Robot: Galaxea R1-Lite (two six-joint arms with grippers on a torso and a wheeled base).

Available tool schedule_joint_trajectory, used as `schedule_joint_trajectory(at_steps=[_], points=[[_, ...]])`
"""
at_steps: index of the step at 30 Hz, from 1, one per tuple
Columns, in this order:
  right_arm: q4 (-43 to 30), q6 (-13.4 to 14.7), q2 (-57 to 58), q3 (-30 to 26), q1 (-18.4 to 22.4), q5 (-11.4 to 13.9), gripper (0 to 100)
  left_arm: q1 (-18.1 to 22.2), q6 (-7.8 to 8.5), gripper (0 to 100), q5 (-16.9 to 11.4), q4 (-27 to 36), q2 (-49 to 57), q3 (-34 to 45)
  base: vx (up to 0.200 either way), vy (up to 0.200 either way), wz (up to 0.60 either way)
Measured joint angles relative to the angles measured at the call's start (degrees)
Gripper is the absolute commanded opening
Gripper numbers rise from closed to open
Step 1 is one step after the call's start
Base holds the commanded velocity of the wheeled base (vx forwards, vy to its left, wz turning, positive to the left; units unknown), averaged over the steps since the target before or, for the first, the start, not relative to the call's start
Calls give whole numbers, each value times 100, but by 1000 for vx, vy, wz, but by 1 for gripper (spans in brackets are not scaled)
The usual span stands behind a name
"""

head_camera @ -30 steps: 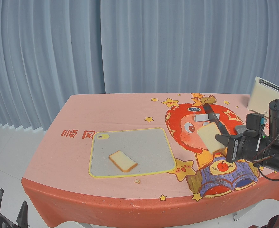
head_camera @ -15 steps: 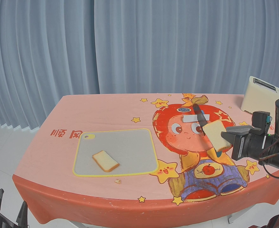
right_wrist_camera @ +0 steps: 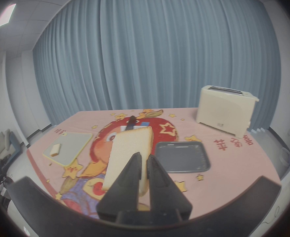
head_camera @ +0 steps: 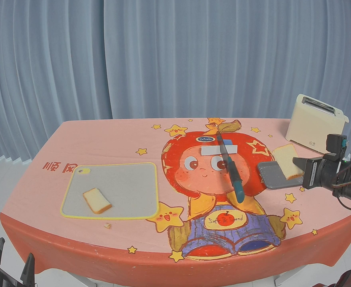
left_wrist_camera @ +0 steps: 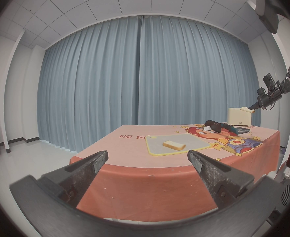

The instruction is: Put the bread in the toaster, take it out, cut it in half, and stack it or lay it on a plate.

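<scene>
Right gripper point(right_wrist_camera: 144, 168) clamped on one pale square bread slice point(right_wrist_camera: 128, 155) near one dark grey tray point(head_camera: 273, 177) | one cream two-slot toaster point(head_camera: 314, 122) at its 1 o'clock | second slice point(head_camera: 97, 200) on grey yellow-rimmed cutting board point(head_camera: 131, 180), 9 o'clock | left gripper point(left_wrist_camera: 147, 155) spread wide, empty | red characters point(head_camera: 60, 167) on pink tablecloth point(head_camera: 115, 144)

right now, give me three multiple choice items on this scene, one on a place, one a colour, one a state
1. The knife lies: A on the cloth between board and tray; B on the board; C in the tray.
2. The board's rim is: A red; B yellow; C grey.
3. The right gripper is: A open; B shut on the knife; C shut on a slice.
1 A: it touches neither. 2 B: a yellow band edges it. 3 C: it pinches the slice.
</scene>
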State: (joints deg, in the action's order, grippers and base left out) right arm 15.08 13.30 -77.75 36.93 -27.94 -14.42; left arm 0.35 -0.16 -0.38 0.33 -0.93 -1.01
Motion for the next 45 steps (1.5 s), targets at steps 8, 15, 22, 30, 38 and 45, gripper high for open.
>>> schedule_joint_trajectory(at_steps=[8,15,22,30,38,45], points=[[51,-244,-238,4,757,391,0,-5,29,100,-13,-4,0,0,0,0,0],[73,-274,-651,33,1045,430,0,-5,34,100,-16,-6,0,0,0,0,0],[161,-272,-1197,63,1179,439,0,-5,32,100,-16,-9,0,0,0,0,0],[1196,-261,-1847,11,1287,430,0,-2,34,100,-16,-9,0,0,0,0,0],[1459,-266,-2326,-52,1389,430,0,-2,32,100,-16,-9,0,0,0,0,0],[1486,-266,-2494,-57,1399,430,0,-2,34,100,-16,-9,0,0,0,0,0]])
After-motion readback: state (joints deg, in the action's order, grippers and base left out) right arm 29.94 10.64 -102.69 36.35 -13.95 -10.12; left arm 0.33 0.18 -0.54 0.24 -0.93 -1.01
